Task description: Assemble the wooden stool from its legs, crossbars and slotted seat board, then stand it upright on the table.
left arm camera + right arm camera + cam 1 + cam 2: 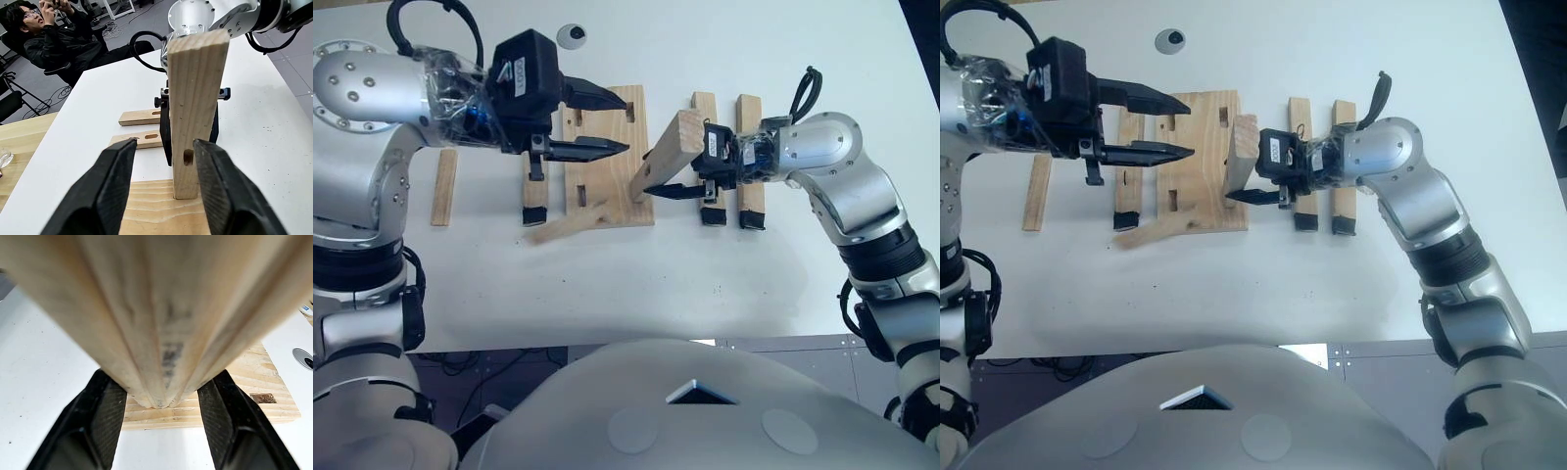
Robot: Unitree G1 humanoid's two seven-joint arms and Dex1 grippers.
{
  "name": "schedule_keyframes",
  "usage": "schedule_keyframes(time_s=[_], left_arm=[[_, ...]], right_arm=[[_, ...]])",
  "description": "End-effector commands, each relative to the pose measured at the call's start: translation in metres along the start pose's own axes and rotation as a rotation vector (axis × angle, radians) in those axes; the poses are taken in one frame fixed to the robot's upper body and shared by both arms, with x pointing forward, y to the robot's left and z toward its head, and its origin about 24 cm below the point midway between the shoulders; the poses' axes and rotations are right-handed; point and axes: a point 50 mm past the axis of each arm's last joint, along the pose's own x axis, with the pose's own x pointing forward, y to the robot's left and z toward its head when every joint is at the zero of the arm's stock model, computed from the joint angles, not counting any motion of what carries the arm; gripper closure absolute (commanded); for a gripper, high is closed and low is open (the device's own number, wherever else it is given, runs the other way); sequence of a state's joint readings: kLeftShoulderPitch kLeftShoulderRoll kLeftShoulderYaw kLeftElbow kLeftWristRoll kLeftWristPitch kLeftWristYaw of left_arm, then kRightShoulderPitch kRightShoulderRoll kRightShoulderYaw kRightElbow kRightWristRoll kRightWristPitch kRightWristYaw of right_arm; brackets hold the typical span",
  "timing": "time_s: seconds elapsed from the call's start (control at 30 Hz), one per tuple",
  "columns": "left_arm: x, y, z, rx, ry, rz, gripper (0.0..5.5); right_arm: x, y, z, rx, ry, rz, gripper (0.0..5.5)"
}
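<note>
Fitting leg (674, 147): right end effector (664, 190) pinches it on slotted seat board (607, 191); left end effector (621, 124) spread. Next I upright leg, press home.

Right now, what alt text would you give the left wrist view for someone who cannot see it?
A wooden leg stands on end on the slotted seat board, gripped from behind by the right arm's black jaws. The left arm's open jaws frame it in the foreground, and two more wooden pieces lie on the white table beyond.

White table (636, 284) on tiled grey floor (783, 357), cables (111, 27) beyond, wooden desk (22, 129) alongside.
</note>
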State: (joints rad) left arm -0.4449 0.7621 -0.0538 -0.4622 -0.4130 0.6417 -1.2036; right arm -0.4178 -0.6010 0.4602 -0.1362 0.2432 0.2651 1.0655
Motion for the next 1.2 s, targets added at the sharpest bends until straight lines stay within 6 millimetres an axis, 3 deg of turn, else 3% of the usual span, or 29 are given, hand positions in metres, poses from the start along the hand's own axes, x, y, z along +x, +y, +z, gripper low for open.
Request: schedule_keyframes(time_s=[0.03, 0.13, 0.33, 0.4, 0.57, 0.77, 0.9, 1.2], left_arm=[[-0.003, -0.001, -0.002, -0.011, 0.016, 0.020, 2.84], [-0.005, 0.000, -0.009, -0.032, 0.027, 0.044, 2.38], [-0.033, -0.010, -0.030, -0.180, 0.111, 0.038, 2.33], [-0.047, -0.018, -0.045, -0.270, 0.158, 0.046, 2.33], [-0.073, -0.059, -0.097, -0.444, 0.322, 0.093, 2.33], [-0.092, -0.102, -0.126, -0.574, 0.424, 0.168, 2.33], [-0.095, -0.116, -0.139, -0.594, 0.478, 0.208, 2.33], [-0.096, -0.121, -0.164, -0.605, 0.520, 0.279, 2.33]], right_arm=[[-0.002, 0.014, -0.033, 0.102, 0.144, 0.032, 3.44], [-0.004, 0.013, -0.035, 0.108, 0.145, 0.018, 3.44], [-0.011, 0.007, -0.034, 0.158, 0.119, -0.030, 3.44], [-0.016, 0.005, -0.029, 0.176, 0.088, -0.053, 2.96], [-0.036, 0.005, -0.020, 0.132, 0.072, -0.114, 2.12], [-0.076, 0.019, -0.022, 0.141, 0.132, -0.227, 2.12], [-0.088, 0.022, -0.023, 0.169, 0.133, -0.296, 2.12], [-0.083, 0.023, -0.024, 0.174, 0.131, -0.299, 2.12]])
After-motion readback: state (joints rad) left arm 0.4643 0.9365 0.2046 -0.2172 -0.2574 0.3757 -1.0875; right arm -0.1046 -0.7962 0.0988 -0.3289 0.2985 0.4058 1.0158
